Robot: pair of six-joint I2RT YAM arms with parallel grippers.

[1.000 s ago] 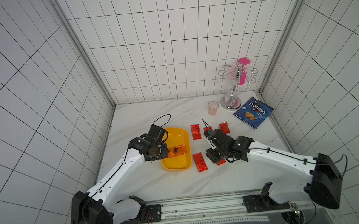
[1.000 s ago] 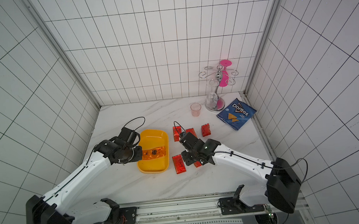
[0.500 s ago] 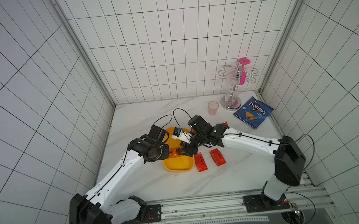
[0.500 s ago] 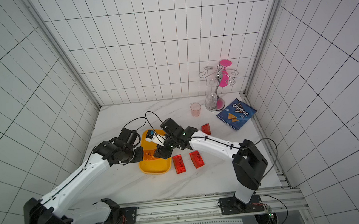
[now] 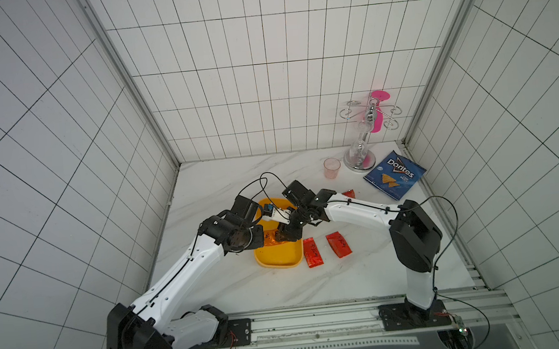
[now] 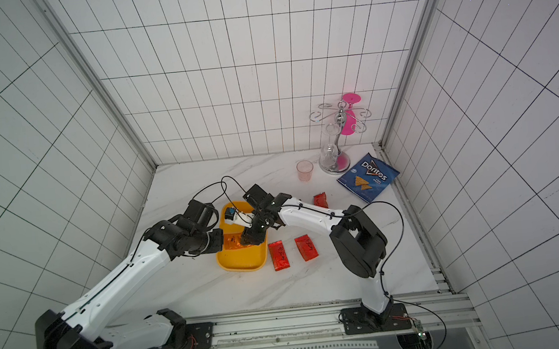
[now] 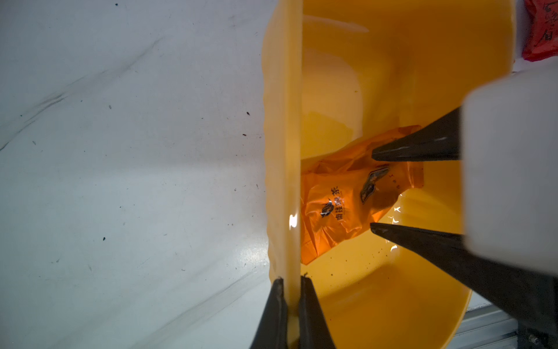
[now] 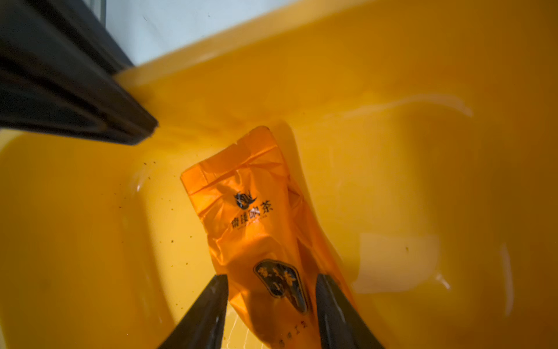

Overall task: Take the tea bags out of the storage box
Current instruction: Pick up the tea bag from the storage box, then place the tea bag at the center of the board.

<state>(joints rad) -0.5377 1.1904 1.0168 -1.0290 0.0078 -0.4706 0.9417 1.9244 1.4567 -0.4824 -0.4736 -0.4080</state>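
Observation:
The yellow storage box (image 5: 279,256) (image 6: 241,260) sits mid-table. My left gripper (image 7: 291,281) is shut on its side wall (image 7: 282,151). One orange tea bag (image 7: 341,205) (image 8: 253,217) lies crumpled inside, partly hidden under the arms in both top views. My right gripper (image 8: 271,290) (image 7: 372,190) reaches down into the box, jaws apart, one finger at each long edge of that bag, which rests on the floor of the box. Two red tea bags (image 5: 313,252) (image 5: 339,244) lie on the marble just right of the box. A third (image 5: 349,193) lies farther back.
A pink cup (image 5: 332,168), a metal glass stand (image 5: 360,153) and a blue Doritos bag (image 5: 395,179) stand at the back right. Tiled walls close in the table on three sides. Both arms cross over the box.
My right arm has left a red tea bag on the table right of the box and swung left into the box, over the orange bag. The left arm has not moved.

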